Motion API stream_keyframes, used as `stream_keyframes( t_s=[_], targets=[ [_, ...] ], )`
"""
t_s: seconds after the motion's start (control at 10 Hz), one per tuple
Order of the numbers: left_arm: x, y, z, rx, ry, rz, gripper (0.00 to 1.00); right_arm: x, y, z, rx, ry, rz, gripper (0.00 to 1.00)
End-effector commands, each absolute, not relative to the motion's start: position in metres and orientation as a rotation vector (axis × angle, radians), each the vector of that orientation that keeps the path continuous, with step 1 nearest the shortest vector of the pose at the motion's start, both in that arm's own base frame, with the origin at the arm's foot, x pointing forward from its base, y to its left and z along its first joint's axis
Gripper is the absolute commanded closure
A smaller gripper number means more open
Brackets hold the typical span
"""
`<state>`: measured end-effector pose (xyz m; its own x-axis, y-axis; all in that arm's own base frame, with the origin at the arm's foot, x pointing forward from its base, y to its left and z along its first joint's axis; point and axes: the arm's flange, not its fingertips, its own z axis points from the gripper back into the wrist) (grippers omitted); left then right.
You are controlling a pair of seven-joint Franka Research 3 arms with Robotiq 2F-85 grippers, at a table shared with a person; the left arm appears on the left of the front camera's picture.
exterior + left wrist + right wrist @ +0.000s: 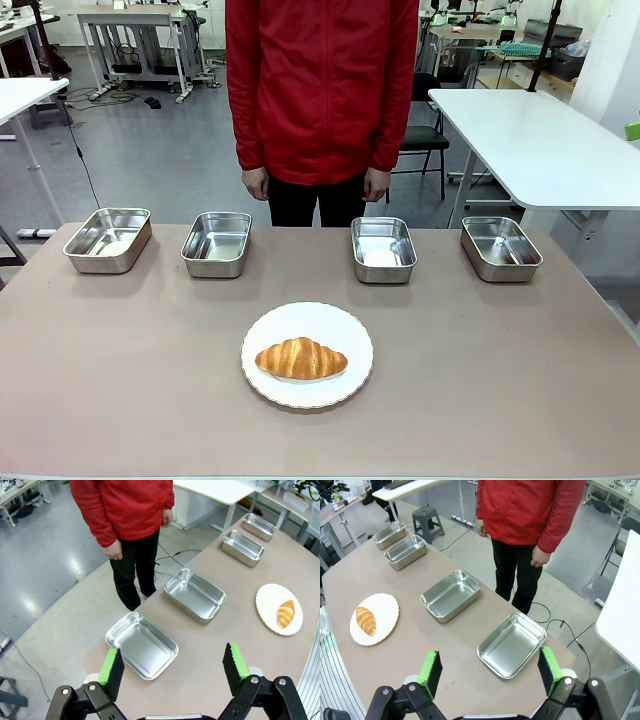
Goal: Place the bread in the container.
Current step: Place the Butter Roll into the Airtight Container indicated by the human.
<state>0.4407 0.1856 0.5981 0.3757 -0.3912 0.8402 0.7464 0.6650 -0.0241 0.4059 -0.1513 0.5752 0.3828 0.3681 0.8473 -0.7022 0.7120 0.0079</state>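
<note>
**A:** Start at the left. How does the left gripper (173, 665) stand?

**B:** Its green-padded fingers are spread wide with nothing between them. It hangs above the left end of the table (480, 390). The bottom edge of its own view cuts off the body.

**A:** And along the far edge?

**B:** Four steel pans stand in a row. The far-left pan (108, 240) sits near the far left corner, with the second pan (217, 243) just beside it. After a wider gap come the third pan (384, 249) and the far-right pan (500, 248), which is near the far right corner. They look alike, so I cannot tell which is the container meant.

**A:** Where is the bread?

**B:** The bread (301, 358) lies on the white plate (330, 322), its length running side to side. It is midway between the table's side edges, nearer the near edge than the pans are, and well apart from all four. Its underside is hidden against the plate.

**A:** The person?

**B:** They stand at the far edge behind the gap, in a red jacket (320, 90), with one hand (256, 184) and the other hand (376, 184) hanging down. The top edge cuts them off above the chest, and the table hides the lower legs.

**A:** And the right side?

**B:** The right gripper (490, 667) is also spread apart and holds nothing, above the right end near the far-right pan. Its base is cut off too. The table's near corners run out of the front view.
</note>
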Motion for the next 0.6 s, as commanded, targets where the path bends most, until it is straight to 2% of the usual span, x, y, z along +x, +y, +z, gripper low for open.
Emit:
stream_keyframes(
  t_s=[0.0,0.5],
  targets=[
    [0.4395,0.1859,0.5987,-0.440,-0.929,-0.757,0.00,0.4067,-0.1508,0.5755,0.407,-0.964,0.709,0.00],
    [0.4395,0.1859,0.5987,-0.440,-0.929,-0.757,0.00,0.4067,-0.1508,0.5755,0.407,-0.964,0.709,0.00]
  ],
)
